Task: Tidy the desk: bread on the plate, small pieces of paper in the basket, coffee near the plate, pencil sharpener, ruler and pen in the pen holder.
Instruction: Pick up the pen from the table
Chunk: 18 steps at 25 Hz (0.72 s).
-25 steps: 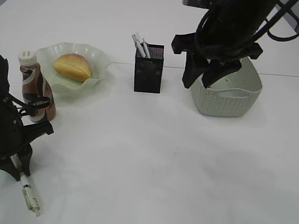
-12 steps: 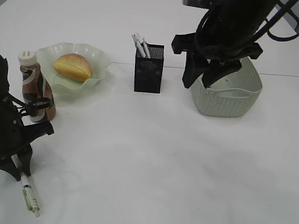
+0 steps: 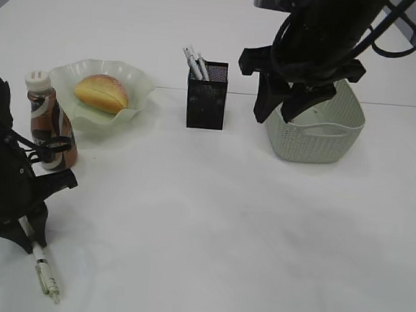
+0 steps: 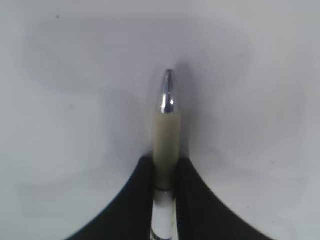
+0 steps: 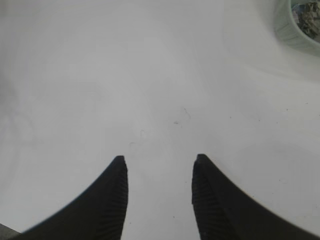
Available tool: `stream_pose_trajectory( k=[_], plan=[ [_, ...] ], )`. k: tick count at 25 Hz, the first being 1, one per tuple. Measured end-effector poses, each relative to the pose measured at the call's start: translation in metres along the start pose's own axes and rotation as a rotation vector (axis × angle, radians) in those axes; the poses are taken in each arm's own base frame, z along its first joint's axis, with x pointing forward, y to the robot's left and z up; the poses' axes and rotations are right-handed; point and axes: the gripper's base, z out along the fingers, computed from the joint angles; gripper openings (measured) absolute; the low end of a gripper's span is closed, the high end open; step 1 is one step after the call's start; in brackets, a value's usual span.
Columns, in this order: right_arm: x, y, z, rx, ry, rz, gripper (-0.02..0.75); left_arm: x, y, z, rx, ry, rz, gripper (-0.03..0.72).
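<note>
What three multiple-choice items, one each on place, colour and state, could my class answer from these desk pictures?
1. Where is the bread?
A on the plate
B in the basket
C on the bare desk

2. What colour is the pen holder?
A green
B white
C black

3. What is the left tool doing?
A hanging open and empty
B gripping a pen
C holding the coffee

Answers:
1 A, the bun lies in the ruffled green dish.
2 C, the mesh box is black.
3 B, the wrist view shows the jaws closed on the pen's barrel.
</note>
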Motion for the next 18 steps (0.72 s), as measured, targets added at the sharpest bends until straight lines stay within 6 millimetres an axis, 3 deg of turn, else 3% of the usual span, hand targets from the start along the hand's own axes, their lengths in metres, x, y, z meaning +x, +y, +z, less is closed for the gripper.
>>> stream_pose_trajectory(
  k=[7,18],
  plan=[
    [0.0,0.0,0.0,0.0,0.0,0.0,0.347,0.003,0.001,-0.005,0.004,0.003,0.003,0.062],
    [0.0,0.0,0.0,0.0,0.0,0.0,0.347,0.011,0.007,-0.037,0.008,-0.022,0.046,0.062]
  ],
)
